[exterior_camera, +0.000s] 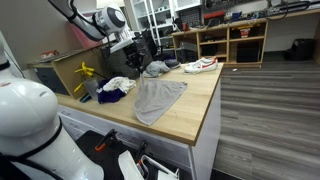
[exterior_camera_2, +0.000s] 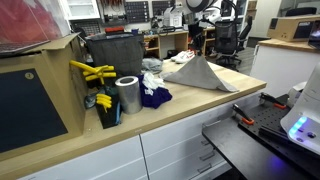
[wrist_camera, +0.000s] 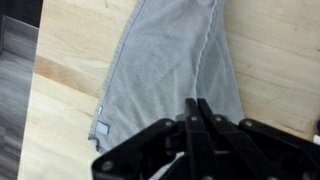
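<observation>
A grey garment (wrist_camera: 165, 55) lies partly lifted on the wooden table (wrist_camera: 65, 50). It also shows in both exterior views (exterior_camera: 158, 98) (exterior_camera_2: 200, 72). My gripper (wrist_camera: 197, 108) holds up part of the garment. Its two black fingers are pressed together with the garment pinched between them. In an exterior view the gripper (exterior_camera: 130, 47) is raised well above the table. In an exterior view the arm (exterior_camera_2: 195, 14) stands behind the cloth. A small white label sits at the garment's hem (wrist_camera: 101, 128).
A pile of white and blue clothes (exterior_camera: 115, 87) and two white shoes (exterior_camera: 200, 66) lie on the table. A metal can (exterior_camera_2: 127, 95), yellow clamps (exterior_camera_2: 93, 72) and a dark bin (exterior_camera_2: 115, 50) stand at one end. Shelves (exterior_camera: 235, 40) line the back.
</observation>
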`<state>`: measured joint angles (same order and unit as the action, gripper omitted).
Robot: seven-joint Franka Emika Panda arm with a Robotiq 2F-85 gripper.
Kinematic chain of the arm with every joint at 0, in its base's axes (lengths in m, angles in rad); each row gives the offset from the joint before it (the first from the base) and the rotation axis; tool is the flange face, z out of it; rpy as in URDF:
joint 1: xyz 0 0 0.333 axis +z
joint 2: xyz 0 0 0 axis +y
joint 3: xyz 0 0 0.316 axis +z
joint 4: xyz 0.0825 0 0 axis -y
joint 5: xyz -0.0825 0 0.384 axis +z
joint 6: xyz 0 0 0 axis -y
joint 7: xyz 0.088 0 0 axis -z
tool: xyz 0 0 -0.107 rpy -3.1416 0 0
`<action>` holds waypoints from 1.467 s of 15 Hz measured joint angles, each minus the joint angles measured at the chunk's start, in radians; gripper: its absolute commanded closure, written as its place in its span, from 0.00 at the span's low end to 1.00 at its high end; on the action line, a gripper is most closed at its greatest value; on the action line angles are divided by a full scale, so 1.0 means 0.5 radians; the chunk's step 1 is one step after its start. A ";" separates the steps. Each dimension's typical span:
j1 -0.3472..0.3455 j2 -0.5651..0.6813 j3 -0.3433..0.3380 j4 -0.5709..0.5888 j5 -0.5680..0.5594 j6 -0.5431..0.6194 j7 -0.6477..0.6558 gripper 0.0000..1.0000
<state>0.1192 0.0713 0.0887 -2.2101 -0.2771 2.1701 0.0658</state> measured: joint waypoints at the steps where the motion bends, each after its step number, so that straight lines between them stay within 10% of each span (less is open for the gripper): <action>1: -0.008 0.000 -0.011 0.006 -0.001 -0.001 0.002 0.99; 22: -0.043 0.049 -0.055 0.038 -0.023 0.035 0.041 0.99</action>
<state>0.0978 0.0960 0.0613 -2.1911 -0.2887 2.1877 0.0862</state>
